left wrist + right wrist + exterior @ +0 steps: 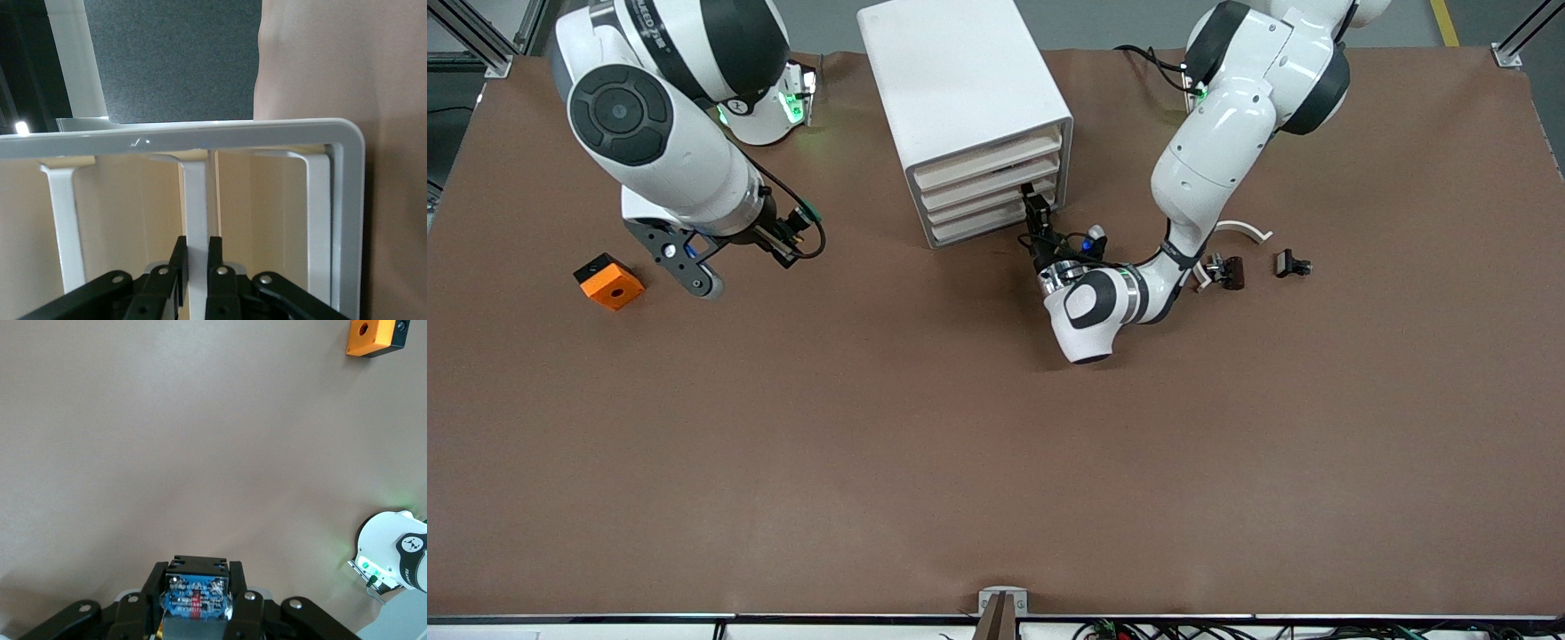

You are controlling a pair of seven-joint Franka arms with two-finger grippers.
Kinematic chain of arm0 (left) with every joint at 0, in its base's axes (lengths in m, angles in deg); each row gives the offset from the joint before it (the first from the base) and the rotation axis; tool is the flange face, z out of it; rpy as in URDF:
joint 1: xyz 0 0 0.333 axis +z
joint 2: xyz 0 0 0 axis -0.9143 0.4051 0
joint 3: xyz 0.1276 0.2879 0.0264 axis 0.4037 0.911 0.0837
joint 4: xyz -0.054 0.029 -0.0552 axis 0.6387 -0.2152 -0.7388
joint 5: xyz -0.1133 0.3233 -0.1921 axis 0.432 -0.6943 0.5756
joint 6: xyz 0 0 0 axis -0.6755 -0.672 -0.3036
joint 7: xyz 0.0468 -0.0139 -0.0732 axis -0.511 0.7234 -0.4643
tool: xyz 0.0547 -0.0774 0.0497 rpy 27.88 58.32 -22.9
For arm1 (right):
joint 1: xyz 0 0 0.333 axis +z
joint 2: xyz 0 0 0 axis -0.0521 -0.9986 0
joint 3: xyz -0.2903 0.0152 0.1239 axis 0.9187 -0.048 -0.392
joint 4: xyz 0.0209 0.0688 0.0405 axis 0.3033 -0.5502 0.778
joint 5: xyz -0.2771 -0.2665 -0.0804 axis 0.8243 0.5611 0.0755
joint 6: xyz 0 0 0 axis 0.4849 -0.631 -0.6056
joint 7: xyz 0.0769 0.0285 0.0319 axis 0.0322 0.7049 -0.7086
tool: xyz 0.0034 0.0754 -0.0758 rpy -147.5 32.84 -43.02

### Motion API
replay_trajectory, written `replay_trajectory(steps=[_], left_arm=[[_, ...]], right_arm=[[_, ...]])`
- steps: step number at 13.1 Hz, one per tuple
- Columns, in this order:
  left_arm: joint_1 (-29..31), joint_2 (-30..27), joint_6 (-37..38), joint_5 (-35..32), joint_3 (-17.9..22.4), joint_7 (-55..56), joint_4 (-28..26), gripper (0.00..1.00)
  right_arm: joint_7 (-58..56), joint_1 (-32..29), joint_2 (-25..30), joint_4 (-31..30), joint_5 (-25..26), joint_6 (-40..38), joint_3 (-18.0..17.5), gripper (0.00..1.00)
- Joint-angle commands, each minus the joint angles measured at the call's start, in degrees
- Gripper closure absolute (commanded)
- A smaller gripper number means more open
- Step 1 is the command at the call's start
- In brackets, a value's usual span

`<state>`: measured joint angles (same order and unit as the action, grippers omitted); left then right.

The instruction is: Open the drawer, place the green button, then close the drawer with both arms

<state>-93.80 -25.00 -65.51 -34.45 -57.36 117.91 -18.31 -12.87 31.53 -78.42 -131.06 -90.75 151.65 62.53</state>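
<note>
Looking across the brown desk (996,462), I see the white cabinet (960,80) standing between the two arm bases, its four cream-fronted drawers all pushed in; I cannot see what any drawer holds. My left arm (1227,151) reaches down to the cabinet's front, and the left claw (1036,211) is at the third drawer down (978,210). In the left wrist view its black fingers (179,257) are pressed together on a white upright handle tab (197,213) of a drawer front. My right arm (667,151) hangs over the desk toward its own end, near an orange block with a hole (608,281). The right claw (197,600) is pinched shut on the button (197,590), which sits between its fingers, showing a dark blue body with a red mark; its cap is hidden. Small black clip pieces (1291,264) lie toward the left arm's end.
</note>
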Motion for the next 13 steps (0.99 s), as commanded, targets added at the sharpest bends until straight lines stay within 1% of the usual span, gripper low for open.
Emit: replay_trajectory(steps=[1, 4, 9, 13], left_arm=[[-1.1, 0.4, -1.1, 1.0, -0.2, 0.6, 0.7, 0.92], [-1.0, 0.4, -1.1, 1.0, -0.2, 0.6, 0.9, 0.92], [1.6, -0.2, -1.2, 0.2, 0.2, 0.5, 1.2, 0.92], [2.5, -0.4, -1.2, 0.1, 2.2, 0.3, 2.0, 0.92]], right_arm=[[0.9, 0.2, 0.4, -0.3, 0.1, -0.5, 0.2, 1.0], [0.9, 0.5, 0.4, -0.3, 0.1, -0.4, 0.2, 1.0], [0.9, 0.4, 0.4, -0.3, 0.2, 0.0, 0.2, 1.0], [1.0, 0.4, 0.4, -0.3, 0.4, 0.0, 0.2, 1.0]])
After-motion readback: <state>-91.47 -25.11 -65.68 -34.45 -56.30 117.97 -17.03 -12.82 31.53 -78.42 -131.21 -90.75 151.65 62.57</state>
